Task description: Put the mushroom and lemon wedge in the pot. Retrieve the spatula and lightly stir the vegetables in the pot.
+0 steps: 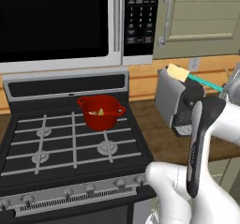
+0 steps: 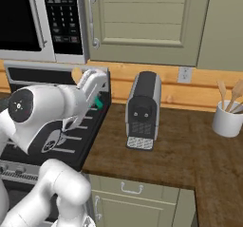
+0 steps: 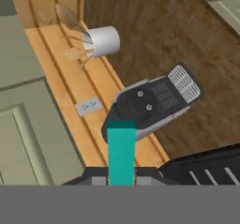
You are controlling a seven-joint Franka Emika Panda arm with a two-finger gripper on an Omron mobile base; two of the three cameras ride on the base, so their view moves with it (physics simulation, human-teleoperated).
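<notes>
Arm bent high above the tabletop's stove-side edge, forearm raised; pincer closed on the spatula, held roughly level.

You see a grey coffee machine upright on the wooden table, a white cup of pale wooden utensils at the right, a stove left, and a microwave above it.

2 base views flank the arm, sharing the coffee machine; the hand view looks down on it.
</notes>
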